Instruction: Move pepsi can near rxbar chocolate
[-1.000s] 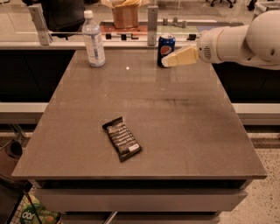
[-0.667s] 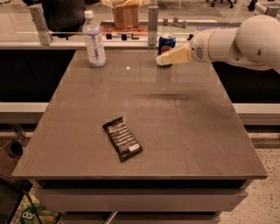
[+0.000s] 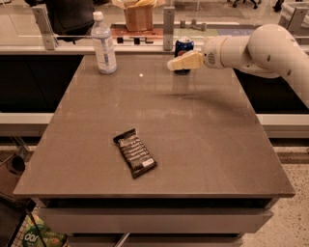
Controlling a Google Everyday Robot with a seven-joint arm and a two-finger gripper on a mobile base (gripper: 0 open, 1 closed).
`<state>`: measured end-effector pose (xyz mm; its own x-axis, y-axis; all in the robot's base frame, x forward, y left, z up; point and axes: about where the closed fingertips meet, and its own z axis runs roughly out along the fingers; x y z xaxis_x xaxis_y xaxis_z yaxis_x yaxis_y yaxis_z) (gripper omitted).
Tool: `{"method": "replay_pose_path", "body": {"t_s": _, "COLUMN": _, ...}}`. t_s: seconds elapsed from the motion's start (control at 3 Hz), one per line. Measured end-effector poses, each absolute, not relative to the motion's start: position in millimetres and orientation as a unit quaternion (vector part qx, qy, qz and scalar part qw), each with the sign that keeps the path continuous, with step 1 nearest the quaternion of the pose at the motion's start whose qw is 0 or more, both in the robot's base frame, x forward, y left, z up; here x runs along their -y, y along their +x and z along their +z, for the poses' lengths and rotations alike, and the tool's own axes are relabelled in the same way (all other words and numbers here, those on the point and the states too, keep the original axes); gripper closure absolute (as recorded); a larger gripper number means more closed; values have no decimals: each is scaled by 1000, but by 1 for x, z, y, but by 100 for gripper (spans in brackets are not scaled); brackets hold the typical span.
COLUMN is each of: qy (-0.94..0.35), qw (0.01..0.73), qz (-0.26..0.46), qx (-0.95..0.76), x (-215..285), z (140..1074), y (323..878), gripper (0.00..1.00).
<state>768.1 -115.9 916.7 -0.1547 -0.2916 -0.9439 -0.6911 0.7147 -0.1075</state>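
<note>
Looking down at the brown-grey table (image 3: pixel 207 144), you are seeing a smooth top that is catching soft reflections, with dark gaps and pale ledges running past its left and right edges. Speckled floor is showing beyond the near right corner. Behind the far edge a glass screen on metal posts (image 3: pixel 168 26) is standing, and a brown paper bag (image 3: pixel 138 14) is sitting beyond it.

A clear water bottle (image 3: pixel 104 46) is standing upright near the far left corner, its label giving you no readable words. The pepsi can (image 3: pixel 184 47) is standing upright at the far edge, right of centre, showing dark blue under a silver top, with no lettering you can read. The rxbar chocolate (image 3: pixel 135 152) is lying flat toward the near edge, left of centre and well apart from the can. Its black wrapper is carrying white lines too small to read and a white patch at its nearer end.

The white arm (image 3: pixel 260 48) is reaching in over the right edge, roughly level. The gripper (image 3: pixel 179 61) is pointing left directly in front of the can's lower half, covering it. You cannot tell whether it is closed or apart.
</note>
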Motion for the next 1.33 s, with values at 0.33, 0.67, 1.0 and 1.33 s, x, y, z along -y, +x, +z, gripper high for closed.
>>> {"method": "replay_pose_path", "body": {"t_s": 0.33, "qy": -337, "qw": 561, "qz": 190, "qx": -732, "x": 119, "z": 909, "y": 792, "gripper": 0}}
{"method": "replay_pose_path", "body": {"t_s": 0.67, "qy": -339, "qw": 567, "qz": 200, "qx": -724, "x": 122, "z": 908, "y": 813, "gripper": 0}}
{"method": "replay_pose_path", "body": {"t_s": 1.0, "qy": -344, "qw": 571, "qz": 214, "qx": -714, "x": 115, "z": 908, "y": 827, "gripper": 17}}
{"method": "replay_pose_path", "body": {"t_s": 1.33, "qy": -344, "qw": 571, "qz": 215, "qx": -714, "x": 113, "z": 908, "y": 827, "gripper": 39}}
